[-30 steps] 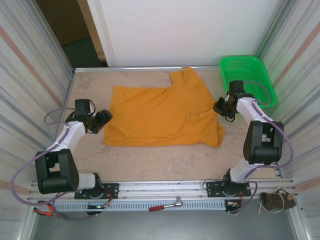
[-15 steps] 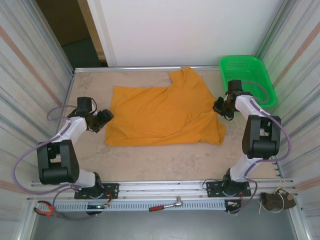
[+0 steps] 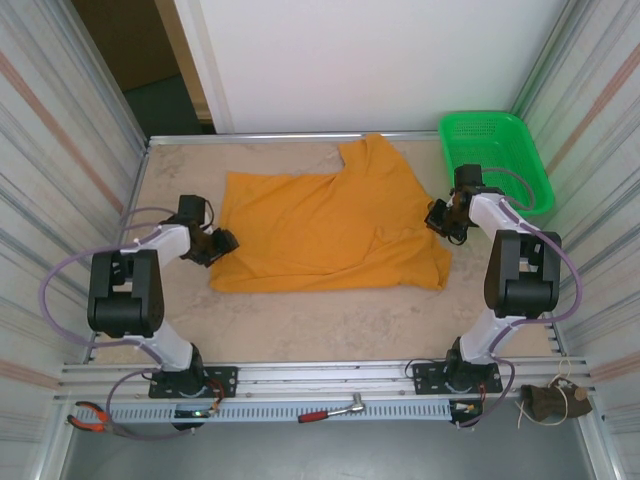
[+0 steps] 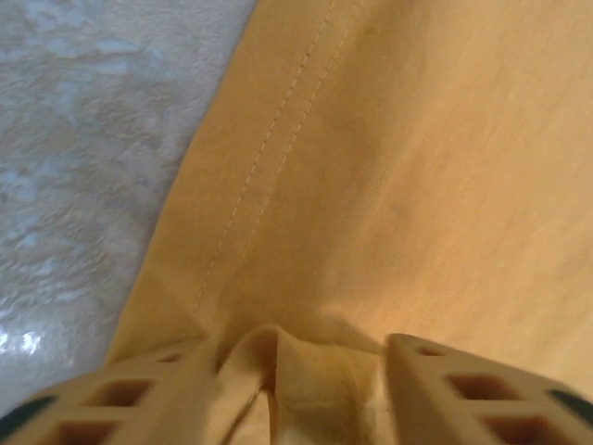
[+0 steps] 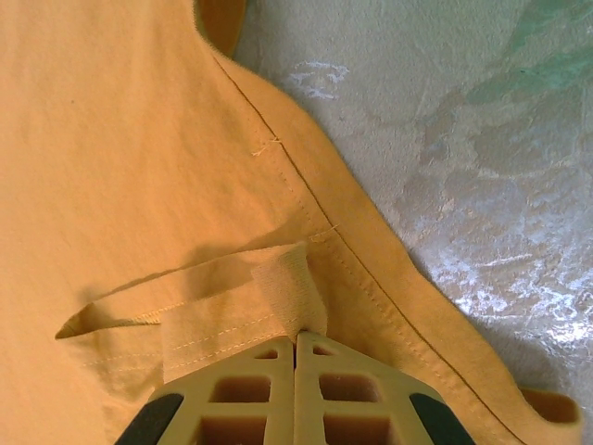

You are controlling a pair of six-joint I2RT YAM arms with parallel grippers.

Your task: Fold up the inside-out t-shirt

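Observation:
The inside-out t-shirt lies spread flat on the table, plain mustard-orange side up, with one sleeve pointing to the back. My left gripper sits at the shirt's left hem. In the left wrist view its jaws stand partly closed, with a bunched ridge of orange cloth filling the gap and touching both fingers. My right gripper is at the shirt's right edge. In the right wrist view its fingertips meet on a small folded tab of hem.
A green plastic basket stands at the back right corner, just behind the right arm. Bare beige table stretches in front of the shirt. A ratchet wrench and pliers lie on the front rail.
My left gripper has moved right onto the shirt's left hem, and its jaws have narrowed around a ridge of cloth. The right gripper has stayed shut on the hem.

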